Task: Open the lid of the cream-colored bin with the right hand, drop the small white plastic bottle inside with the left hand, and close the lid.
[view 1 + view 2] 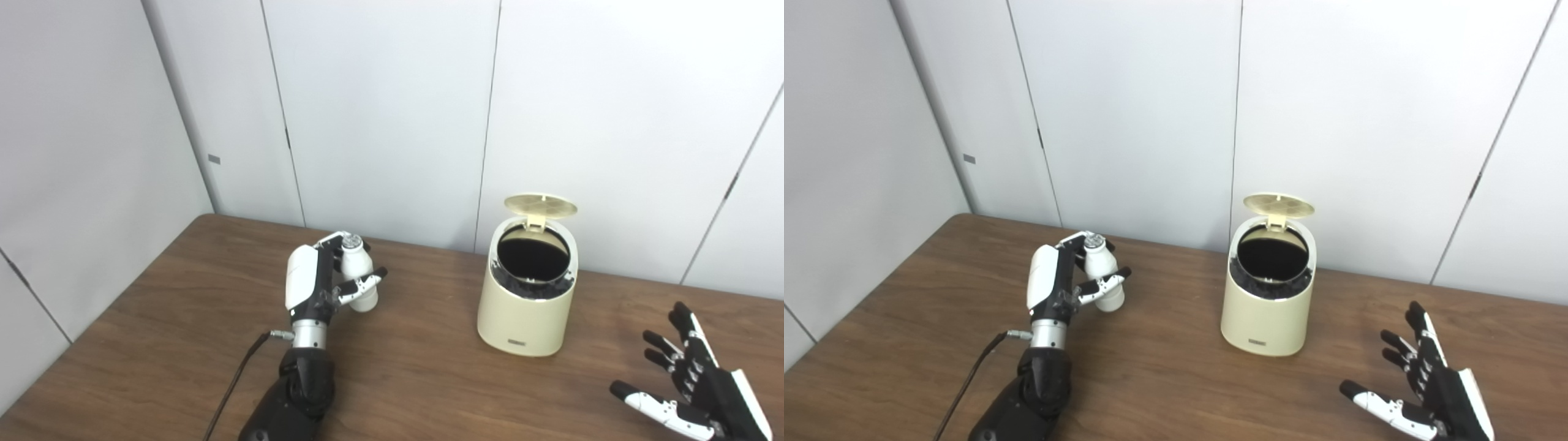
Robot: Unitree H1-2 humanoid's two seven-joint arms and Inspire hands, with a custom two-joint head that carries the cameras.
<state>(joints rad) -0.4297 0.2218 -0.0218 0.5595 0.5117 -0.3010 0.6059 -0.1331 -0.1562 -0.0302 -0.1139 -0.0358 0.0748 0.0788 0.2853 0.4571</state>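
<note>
The cream-colored bin (525,309) stands on the wooden table (416,373), right of centre. Its round lid (540,206) is tipped up at the back, and the dark opening (531,255) shows. My left hand (318,275) is shut on the small white plastic bottle (358,273), holding it upright to the left of the bin, well apart from it. My right hand (692,383) is open and empty, fingers spread, low at the right front of the table, away from the bin.
White wall panels (392,110) close off the back and left of the table. A cable (236,373) runs along my left forearm. Bare tabletop lies between the bottle and the bin.
</note>
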